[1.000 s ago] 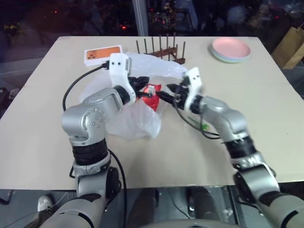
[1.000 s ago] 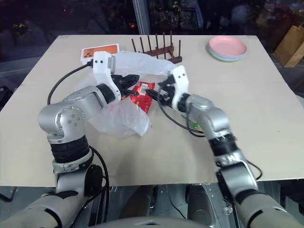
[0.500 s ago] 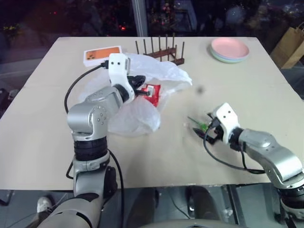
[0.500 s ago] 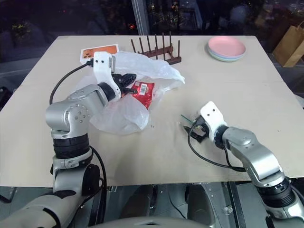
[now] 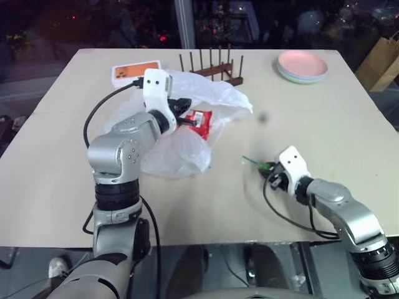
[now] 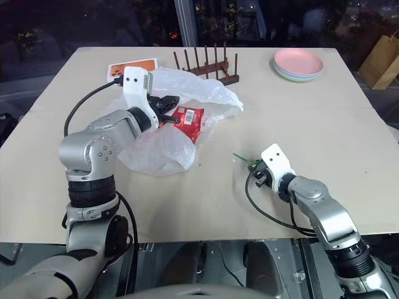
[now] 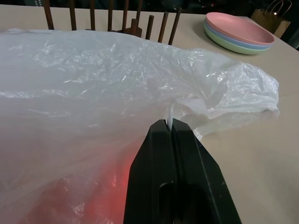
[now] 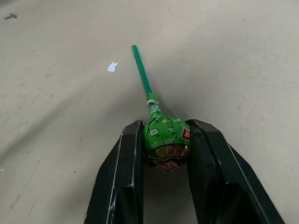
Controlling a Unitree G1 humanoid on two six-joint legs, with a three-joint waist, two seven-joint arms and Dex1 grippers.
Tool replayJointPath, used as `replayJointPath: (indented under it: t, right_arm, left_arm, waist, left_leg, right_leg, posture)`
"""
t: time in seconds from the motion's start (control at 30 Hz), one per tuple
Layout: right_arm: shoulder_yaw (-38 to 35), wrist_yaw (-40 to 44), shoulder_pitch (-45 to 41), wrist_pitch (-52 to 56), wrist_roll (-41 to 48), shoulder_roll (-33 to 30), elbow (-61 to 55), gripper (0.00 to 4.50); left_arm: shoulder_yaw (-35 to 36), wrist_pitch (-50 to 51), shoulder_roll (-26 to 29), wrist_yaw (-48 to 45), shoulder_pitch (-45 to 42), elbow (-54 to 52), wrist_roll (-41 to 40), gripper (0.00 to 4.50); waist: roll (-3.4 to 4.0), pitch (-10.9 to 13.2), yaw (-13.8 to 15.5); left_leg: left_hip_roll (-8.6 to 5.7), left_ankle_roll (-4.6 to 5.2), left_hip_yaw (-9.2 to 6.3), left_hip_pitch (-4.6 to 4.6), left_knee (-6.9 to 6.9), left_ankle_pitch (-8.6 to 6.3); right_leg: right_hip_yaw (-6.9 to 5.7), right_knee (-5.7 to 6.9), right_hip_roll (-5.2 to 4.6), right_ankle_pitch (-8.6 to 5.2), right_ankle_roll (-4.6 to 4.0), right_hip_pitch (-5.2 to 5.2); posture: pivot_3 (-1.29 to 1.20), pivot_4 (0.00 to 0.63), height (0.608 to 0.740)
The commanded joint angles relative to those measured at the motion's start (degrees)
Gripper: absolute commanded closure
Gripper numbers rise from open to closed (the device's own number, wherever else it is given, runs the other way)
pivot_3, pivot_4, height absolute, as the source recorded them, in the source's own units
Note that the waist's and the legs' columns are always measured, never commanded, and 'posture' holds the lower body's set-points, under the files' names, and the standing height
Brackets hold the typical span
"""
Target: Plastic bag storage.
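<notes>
The plastic bag (image 5: 181, 152), thin, crinkly and translucent white, lies on the left middle of the table. My left gripper (image 7: 170, 123) is shut on a fold of the bag's rim and holds it up off the table. A shiny red snack packet (image 5: 198, 123) rests at the bag's mouth, just beside that gripper (image 5: 185, 115). Nearer the table's front right, my right gripper (image 8: 164, 126) is shut on the head of a green lollipop (image 8: 164, 140). The lollipop's green stick (image 5: 249, 161) points toward the bag and lies on the table.
A dark wooden dish rack (image 5: 212, 65) stands behind the bag. An orange and white box (image 5: 134, 71) lies at the back left. A stack of pink and green plates (image 5: 302, 64) sits at the back right. A brown paper bag (image 5: 381, 62) stands off the table's right side.
My right gripper left the bag's mouth, dropped to the table's front right and closed on the lollipop. The left gripper stayed shut on the bag's rim.
</notes>
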Motion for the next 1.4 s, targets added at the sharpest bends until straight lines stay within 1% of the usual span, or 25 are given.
replayJointPath:
  t: [0.03,0.17,0.27,0.3,0.4,0.43,0.5,0.53,0.6,0.67,0.7,0.8,0.9,0.97,1.0,1.03,1.07,1.13,1.2,1.27,1.3,1.4]
  right_arm:
    - [-8.0,-2.5,1.9,2.5,2.0,1.4,-3.4,3.74]
    - [-20.4,-10.8,4.9,6.1,2.4,5.6,-8.0,3.74]
    - [-23.8,-12.9,6.9,9.0,3.3,7.6,-12.2,3.74]
    - [-24.1,-13.2,7.3,10.0,3.7,7.9,-13.3,3.74]
    - [-22.0,-12.6,6.7,11.5,4.0,7.9,-14.6,3.74]
    - [-20.9,-12.5,5.7,11.7,4.1,8.3,-14.2,3.74]
    - [-16.4,-11.6,1.6,10.5,3.6,9.5,-11.8,3.74]
    - [-12.5,-10.9,-2.8,9.7,3.0,11.2,-8.8,3.74]
    - [-7.8,-9.8,-8.6,8.4,2.2,13.3,-4.5,3.74]
    - [-3.7,-8.1,-14.0,6.5,1.4,15.6,0.7,3.74]
    - [-0.1,-6.5,-18.3,4.1,0.2,17.7,5.6,3.74]
    - [6.5,-2.9,-28.4,-3.2,-2.8,24.2,20.5,3.74]
    - [8.1,-0.6,-36.9,-12.7,-5.2,31.2,37.3,3.74]
    - [8.8,3.3,-43.6,-20.6,-6.3,36.6,50.3,3.74]
    - [9.0,4.8,-45.7,-23.6,-6.7,38.3,54.5,3.74]
    - [7.6,5.9,-48.2,-26.2,-6.0,40.8,59.4,3.74]
    - [6.9,7.8,-50.3,-28.4,-5.7,42.5,63.6,3.24]
    - [7.6,9.7,-53.0,-33.3,-7.6,44.1,69.8,2.57]
    - [7.0,8.7,-54.2,-36.7,-8.6,44.1,72.7,2.02]
    - [6.4,8.6,-52.8,-38.1,-8.9,42.0,70.2,1.13]
    - [6.4,9.2,-51.4,-38.0,-9.0,40.6,67.7,0.59]
    - [6.4,11.0,-44.9,-33.6,-8.4,35.8,55.1,0.59]
  left_arm:
    - [0.6,-0.6,0.4,-0.3,-1.9,-2.0,-0.9,4.50]
    - [2.3,0.5,-1.0,1.8,-3.2,-1.8,-1.3,4.50]
    - [2.6,0.9,-2.1,3.3,-3.7,-1.7,-1.2,4.50]
    - [2.5,0.9,-2.3,3.7,-3.8,-1.7,-1.0,4.50]
    - [2.7,1.1,-3.4,5.2,-3.7,-2.1,-0.9,4.50]
    - [2.6,1.2,-3.6,5.4,-3.6,-2.3,-0.9,4.50]
    - [2.7,1.6,-4.0,5.4,-3.6,-3.2,-1.5,4.50]
    - [2.9,2.0,-3.9,5.1,-3.7,-3.9,-2.3,4.50]
    - [3.1,2.7,-3.7,4.6,-3.9,-4.9,-3.1,4.50]
    - [3.3,3.6,-3.6,4.4,-4.1,-5.8,-3.9,4.50]
    - [3.2,4.0,-3.3,4.3,-4.2,-6.5,-4.2,4.50]
    - [3.5,5.3,-3.0,4.6,-4.3,-8.0,-5.0,4.50]
    - [3.5,6.3,-2.7,5.0,-4.4,-9.3,-5.5,4.50]
    - [3.4,7.1,-2.7,5.2,-4.2,-10.3,-5.9,4.50]
    - [3.4,7.4,-2.8,5.4,-4.1,-10.8,-6.0,4.50]
    - [3.2,7.6,-2.7,5.4,-3.9,-11.3,-6.0,4.50]
    - [3.1,7.8,-2.7,5.6,-3.7,-11.7,-6.0,4.50]
    - [3.5,8.5,-2.8,6.1,-3.5,-12.5,-6.0,4.50]
    - [4.0,8.7,-2.5,6.2,-3.4,-12.7,-6.1,4.50]
    - [4.6,8.5,-1.8,6.2,-2.6,-12.6,-5.9,4.50]
    - [4.9,8.4,-1.8,6.4,-2.3,-12.5,-5.8,4.50]
    - [5.5,7.5,-1.5,6.3,-1.6,-11.8,-5.7,4.50]
  waist:
    - [-0.01,0.0,0.4]
    - [-0.01,0.0,1.0]
    - [-0.01,0.0,1.0]
    - [-0.01,0.0,0.9]
    - [-0.01,0.0,0.6]
    - [-0.01,0.0,0.6]
    - [0.00,0.0,0.4]
    - [-0.01,0.0,0.2]
    - [-0.01,0.1,-0.6]
    - [-0.02,0.1,-0.6]
    - [-0.02,0.1,-0.6]
    - [-0.05,0.1,-1.0]
    - [-0.05,0.1,-0.9]
    - [-0.07,0.1,-0.7]
    - [-0.07,0.1,-0.6]
    - [-0.09,0.1,-0.7]
    - [-0.11,0.1,-0.5]
    - [-0.11,0.1,-0.5]
    - [-0.11,0.1,-0.6]
    - [-0.10,0.1,-0.8]
    - [-0.10,0.1,-0.9]
    - [-0.10,0.1,-0.8]
  left_leg:
    - [0.00,0.00,-0.01,-0.02,0.00,0.00]
    - [-0.01,0.00,-0.01,-0.05,0.00,0.00]
    - [-0.02,0.00,-0.03,-0.06,0.00,0.00]
    - [-0.01,0.00,-0.03,-0.05,0.00,0.00]
    - [0.00,0.00,0.01,-0.01,0.00,0.00]
    - [0.01,0.00,0.01,0.00,0.00,0.00]
    - [0.02,0.00,0.01,0.02,0.00,0.00]
    - [0.02,0.00,0.01,0.03,0.01,0.00]
    - [0.06,0.00,0.02,0.04,0.08,0.00]
    - [0.05,0.00,-0.02,0.04,0.09,0.01]
    - [0.06,0.00,-0.05,0.04,0.09,0.01]
    - [0.04,-0.01,-0.02,0.03,0.09,0.02]
    - [0.05,-0.01,-0.05,0.04,0.05,0.01]
    - [0.04,-0.03,-0.06,0.01,0.04,0.01]
    - [0.03,-0.03,-0.05,-0.01,0.04,0.01]
    - [-0.01,-0.04,-0.06,-0.03,0.05,0.00]
    - [-0.02,-0.04,-0.05,-0.05,0.04,0.00]
    - [-0.04,-0.06,-0.11,-0.06,0.00,-0.01]
    - [-0.03,-0.08,-0.12,-0.04,-0.02,-0.02]
    - [-0.01,-0.09,-0.13,-0.04,-0.08,-0.02]
    - [-0.01,-0.11,-0.13,-0.04,-0.09,-0.02]
    - [0.00,-0.14,-0.15,-0.04,-0.11,-0.03]
  right_leg:
    - [-0.01,0.00,0.00,0.01,-0.02,0.00]
    - [-0.01,-0.01,-0.01,0.06,-0.09,-0.01]
    - [-0.03,-0.01,-0.01,0.05,-0.09,-0.01]
    - [-0.03,-0.01,-0.01,0.05,-0.08,-0.01]
    - [0.00,0.01,0.00,0.03,-0.04,-0.01]
    - [0.00,0.03,0.00,0.02,-0.04,-0.01]
    - [0.00,0.08,0.01,0.01,-0.02,-0.02]
    - [0.00,0.09,0.01,0.00,-0.01,-0.02]
    - [0.01,0.14,0.05,0.01,-0.02,-0.02]
    - [0.00,0.19,0.05,0.03,-0.04,-0.04]
    - [-0.02,0.20,0.07,0.04,-0.07,-0.03]
    - [0.00,0.20,0.07,0.16,-0.23,-0.05]
    - [0.00,0.20,0.09,0.16,-0.26,-0.08]
    - [0.00,0.17,0.08,0.16,-0.27,-0.08]
    - [0.00,0.13,0.07,0.16,-0.27,-0.08]
    - [0.00,0.11,0.05,0.17,-0.27,-0.08]
    - [0.00,0.04,0.05,0.17,-0.26,-0.08]
    - [-0.03,-0.03,0.04,0.18,-0.27,-0.05]
    - [-0.03,-0.04,0.06,0.17,-0.27,-0.06]
    - [-0.03,-0.02,0.07,0.17,-0.27,-0.10]
    - [-0.02,0.01,0.08,0.17,-0.27,-0.12]
    - [-0.01,0.04,0.08,0.17,-0.28,-0.16]
  posture:
    - [0.00,0.150,0.740]
    - [0.00,0.150,0.740]
    - [0.00,0.150,0.740]
    - [0.00,0.150,0.740]
    - [0.00,0.150,0.740]
    - [0.00,0.150,0.740]
    - [0.00,0.150,0.740]
    - [0.00,0.150,0.740]
    - [0.00,0.150,0.740]
    - [0.00,0.150,0.740]
    - [0.00,0.150,0.740]
    - [0.00,0.150,0.740]
    - [0.00,0.150,0.740]
    - [0.00,0.150,0.740]
    - [0.00,0.150,0.740]
    - [0.00,0.150,0.740]
    - [0.00,0.150,0.740]
    - [0.00,0.150,0.740]
    - [0.00,0.150,0.740]
    - [0.00,0.150,0.740]
    - [0.00,0.150,0.740]
    - [0.00,0.150,0.740]
